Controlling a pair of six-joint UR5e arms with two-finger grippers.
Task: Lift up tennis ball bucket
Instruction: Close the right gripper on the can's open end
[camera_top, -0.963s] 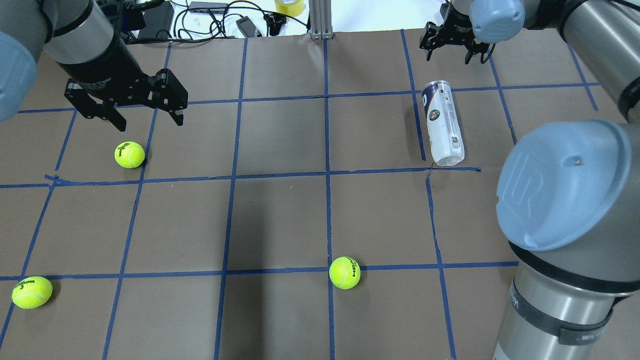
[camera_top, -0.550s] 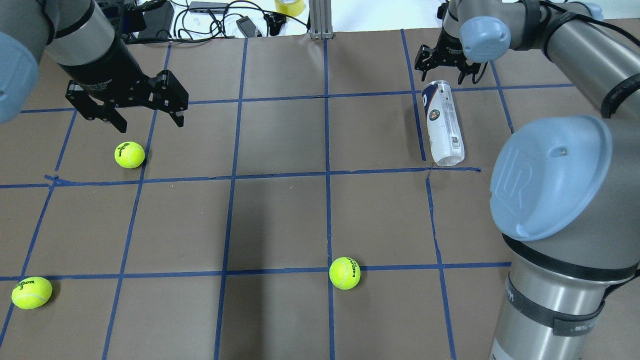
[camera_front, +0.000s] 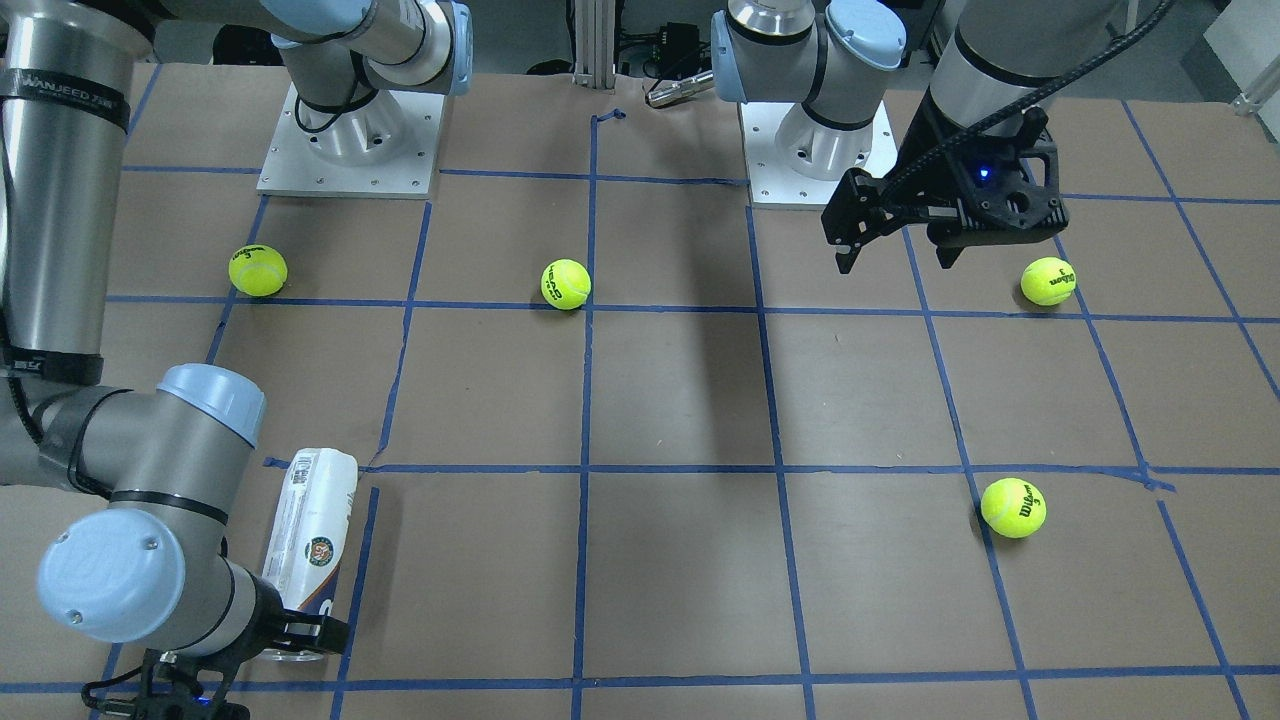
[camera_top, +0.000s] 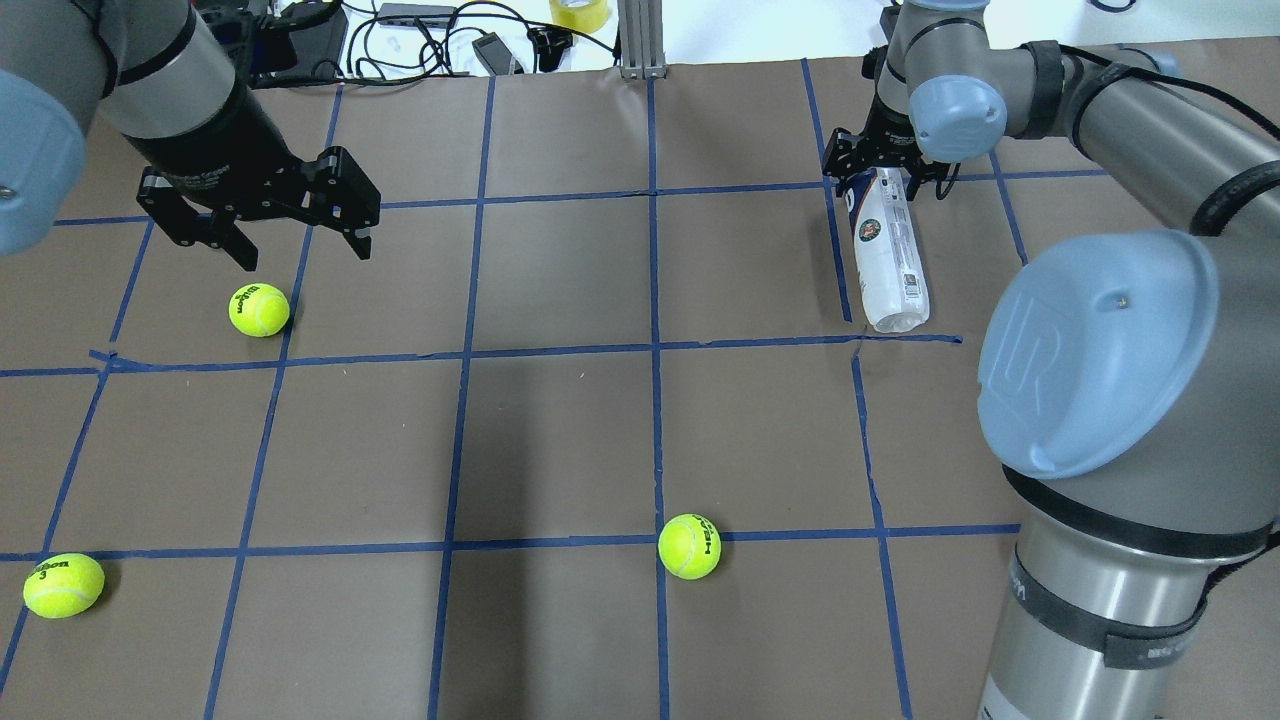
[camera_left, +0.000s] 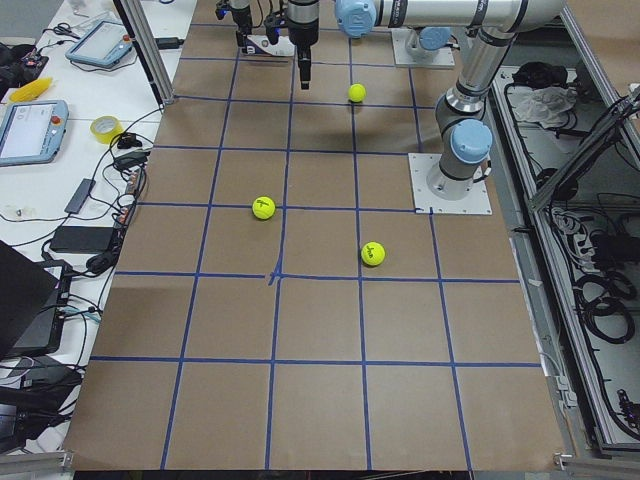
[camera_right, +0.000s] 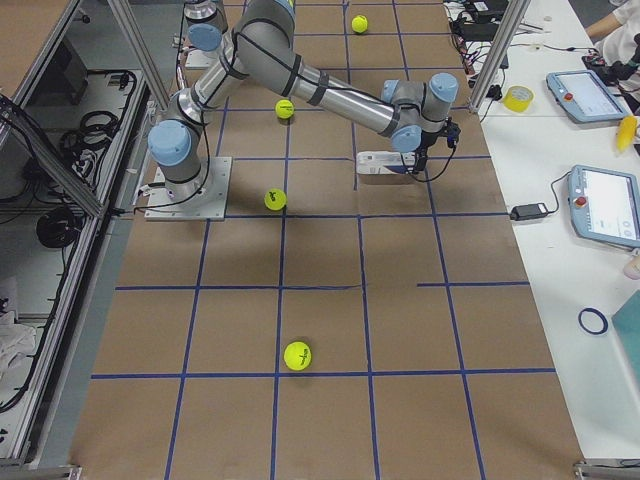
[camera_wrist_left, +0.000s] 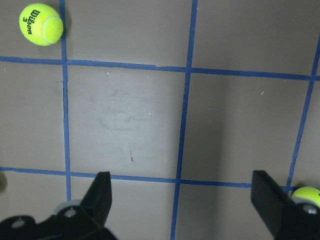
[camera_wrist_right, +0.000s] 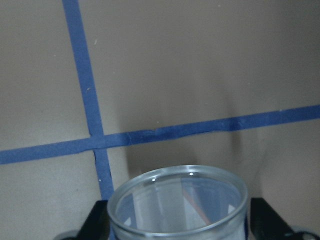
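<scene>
Hovering wide open and empty, the left gripper (camera_top: 303, 255) hangs near a ball (camera_top: 259, 310); to the right the tube (camera_top: 890, 265) lies on its side on the table (camera_top: 560, 440), the right gripper (camera_top: 886, 185) straddling its far end, fingers spread. The grasp looks in hand: next, close firmly on the tube, then raise it.
</scene>
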